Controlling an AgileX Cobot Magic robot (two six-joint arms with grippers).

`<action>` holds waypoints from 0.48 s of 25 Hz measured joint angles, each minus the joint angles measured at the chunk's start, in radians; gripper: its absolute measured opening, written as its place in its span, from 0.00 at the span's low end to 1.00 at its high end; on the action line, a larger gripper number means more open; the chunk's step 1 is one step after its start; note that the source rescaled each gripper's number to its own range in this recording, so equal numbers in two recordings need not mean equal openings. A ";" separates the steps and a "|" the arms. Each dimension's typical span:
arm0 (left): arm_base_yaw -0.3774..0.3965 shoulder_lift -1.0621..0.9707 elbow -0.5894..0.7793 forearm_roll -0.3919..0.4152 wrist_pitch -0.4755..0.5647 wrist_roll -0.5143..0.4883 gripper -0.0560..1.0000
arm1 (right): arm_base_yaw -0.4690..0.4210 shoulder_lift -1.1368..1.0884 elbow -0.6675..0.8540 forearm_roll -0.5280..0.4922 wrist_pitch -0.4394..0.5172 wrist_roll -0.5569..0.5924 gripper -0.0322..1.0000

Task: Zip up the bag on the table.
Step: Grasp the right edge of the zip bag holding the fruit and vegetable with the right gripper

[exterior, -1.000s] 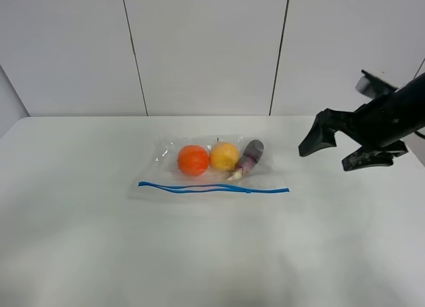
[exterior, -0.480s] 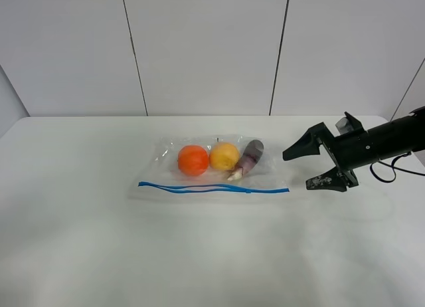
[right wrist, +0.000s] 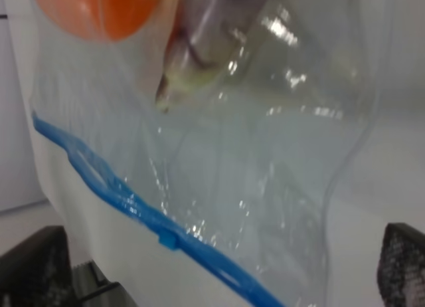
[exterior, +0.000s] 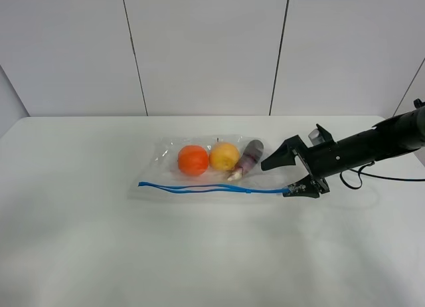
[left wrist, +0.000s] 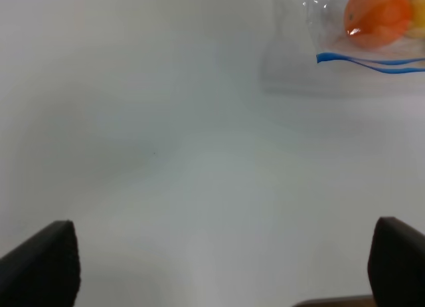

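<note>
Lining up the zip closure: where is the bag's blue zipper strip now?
Exterior high view: the blue zipper strip runs along the camera-side edge of the bag, its right end by the right gripper, jaws open.

The bag [exterior: 265, 177] lies on the desk [exterior: 99, 254] near its middle, zipper strip [exterior: 212, 187] along its front edge. Inside, behind the strip, sit a round fruit [exterior: 193, 160] on the left, a second fruit [exterior: 224, 156] beside it, and the eggplant [exterior: 250, 155] rightmost. The bag's right end lies between my right jaws. My left jaws stand well apart from the bag, off its left end.
</note>
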 joint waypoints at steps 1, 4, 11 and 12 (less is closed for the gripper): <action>0.000 0.000 0.000 0.000 0.000 0.000 1.00 | -0.001 0.008 -0.005 0.002 0.004 0.000 0.97; 0.000 0.000 0.000 0.000 0.000 0.000 1.00 | -0.001 0.029 -0.008 0.004 0.018 0.000 0.90; 0.000 0.000 0.000 0.000 0.000 0.000 1.00 | -0.001 0.034 -0.008 0.010 0.031 -0.003 0.85; 0.000 0.000 0.000 0.000 0.000 0.000 1.00 | -0.001 0.034 -0.008 0.017 0.031 -0.003 0.84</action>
